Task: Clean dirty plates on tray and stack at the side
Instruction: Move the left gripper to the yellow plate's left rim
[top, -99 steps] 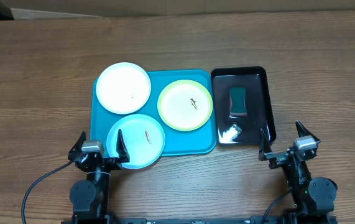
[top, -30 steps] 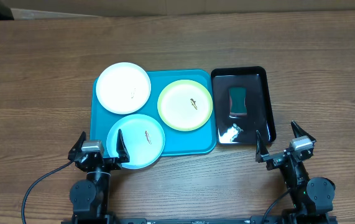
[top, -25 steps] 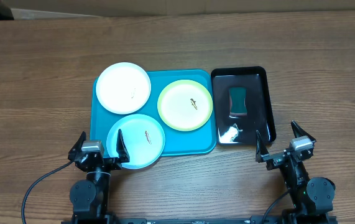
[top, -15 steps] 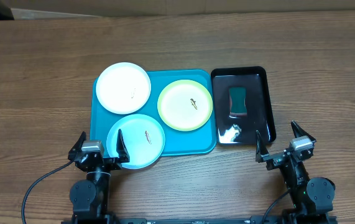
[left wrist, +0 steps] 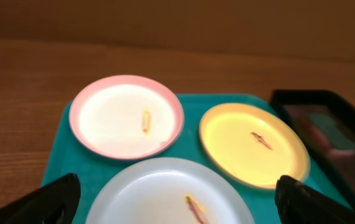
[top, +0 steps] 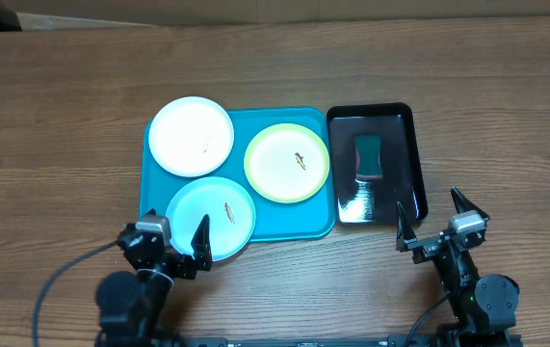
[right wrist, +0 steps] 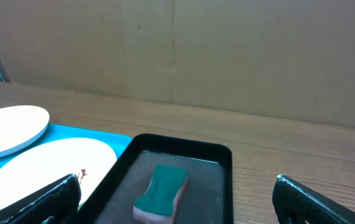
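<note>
The turquoise tray [top: 319, 224] holds three plates. The white plate [top: 191, 136] lies at its back left, over the rim. The lime green plate [top: 286, 162] lies at its right. The pale blue plate [top: 211, 217] lies at its front. Each has a small brown smear. My left gripper [top: 170, 244] is open and empty at the front edge of the pale blue plate [left wrist: 171, 196]; the white plate [left wrist: 126, 116] and green plate [left wrist: 253, 144] lie beyond. My right gripper [top: 434, 224] is open and empty just in front of the black tray.
A glossy black tray [top: 405, 164] stands right of the turquoise tray and holds a green sponge [top: 368, 156], also seen in the right wrist view [right wrist: 160, 190]. Wooden table [top: 63, 145] surrounds them. Cardboard stands at the back [right wrist: 227, 50].
My left arm has shifted a little to the right and turned, its gripper now angled at the pale blue plate's front edge. The right arm has stayed still over the last second.
</note>
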Controlling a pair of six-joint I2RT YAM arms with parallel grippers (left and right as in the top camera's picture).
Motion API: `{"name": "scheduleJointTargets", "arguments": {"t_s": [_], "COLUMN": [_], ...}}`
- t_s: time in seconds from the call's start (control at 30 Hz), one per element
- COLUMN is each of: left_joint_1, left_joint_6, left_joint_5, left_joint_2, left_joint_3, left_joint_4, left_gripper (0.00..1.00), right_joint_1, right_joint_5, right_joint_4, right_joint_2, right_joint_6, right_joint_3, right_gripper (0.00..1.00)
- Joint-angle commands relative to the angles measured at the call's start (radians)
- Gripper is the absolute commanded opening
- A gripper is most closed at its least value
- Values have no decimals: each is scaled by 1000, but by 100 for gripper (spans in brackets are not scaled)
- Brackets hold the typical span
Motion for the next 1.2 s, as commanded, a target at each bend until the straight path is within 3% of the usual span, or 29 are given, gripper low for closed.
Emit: {"name": "scheduleJointTargets", "arguments": {"t_s": [0.0,0.2,0.37,0.4,0.5,0.53,0.6,0.67,0.73,0.77,0.83,0.93,1.17], "left_joint_1": [-4,-11,-13,-13,-13,-13,-15,-21,-42,-61,-108,-198,-366], "left_joint_6": [-22,-22,-23,-23,-40,-82,-172,-214,-203,-173,-115,-116,-199], "left_joint_5": [137,206,248,254,327,323,260,181,190,198,156,4,-109], "left_joint_2": [176,690,1014,1060,1173,1202,1261,1329,1411,1448,1513,1611,1778], "left_joint_3": [264,867,1222,1258,1305,1309,1315,1338,1374,1388,1392,1390,1390], "left_joint_4": [-96,-591,-815,-829,-754,-713,-640,-636,-733,-795,-891,-968,-936], "left_gripper": [100,100,100,94,39,26,20,19,18,22,43,55,56], "right_joint_1": [5,5,5,5,5,5,5,5,5,5,5,5,5], "right_joint_5": [9,9,9,9,9,9,9,9,9,9,9,9,9], "right_joint_4": [5,5,5,5,5,5,5,5,5,5,5,5,5], "right_joint_2": [-10,-10,-10,-10,-10,-10,-10,-10,-10,-10,-10,-10,-10], "right_joint_6": [0,0,0,0,0,0,0,0,0,0,0,0,0], "right_joint_3": [-10,-10,-10,-10,-10,-10,-10,-10,-10,-10,-10,-10,-10], "right_gripper": [100,100,100,100,100,100,100,100,100,100,100,100,100]}}
